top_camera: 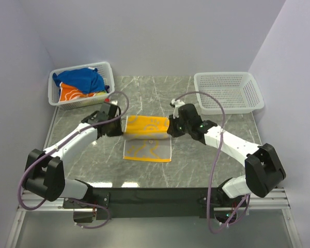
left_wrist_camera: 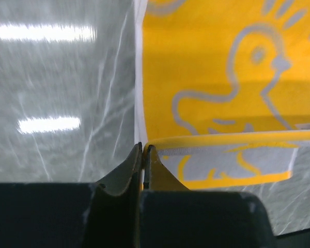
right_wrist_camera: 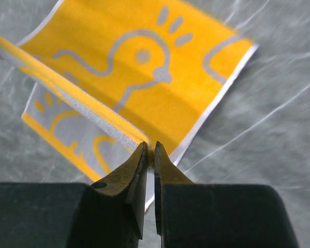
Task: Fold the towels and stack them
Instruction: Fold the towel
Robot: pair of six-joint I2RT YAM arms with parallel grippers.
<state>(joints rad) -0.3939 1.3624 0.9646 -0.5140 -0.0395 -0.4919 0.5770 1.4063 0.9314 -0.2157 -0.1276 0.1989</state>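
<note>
Yellow towel (top_camera: 147, 147) half-folded in the middle of the grey bench (top_camera: 196, 170).
The left pincer (left_wrist_camera: 144, 150) and the right pincer (right_wrist_camera: 150, 147) each pinch one end of its raised edge, above the half lying flat; a blue towel (top_camera: 82, 77) and an orange towel (top_camera: 70, 93) sit in the left basket (top_camera: 106, 67).

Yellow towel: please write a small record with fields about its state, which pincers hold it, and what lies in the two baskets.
item: yellow towel, pale duck outlines
state: one edge lifted, the rest flat on the table
left pincer: shut on the lifted edge's left corner
right pincer: shut on its right corner
left basket: blue towel and orange towel, crumpled
right basket: empty
fold: not finished
</note>
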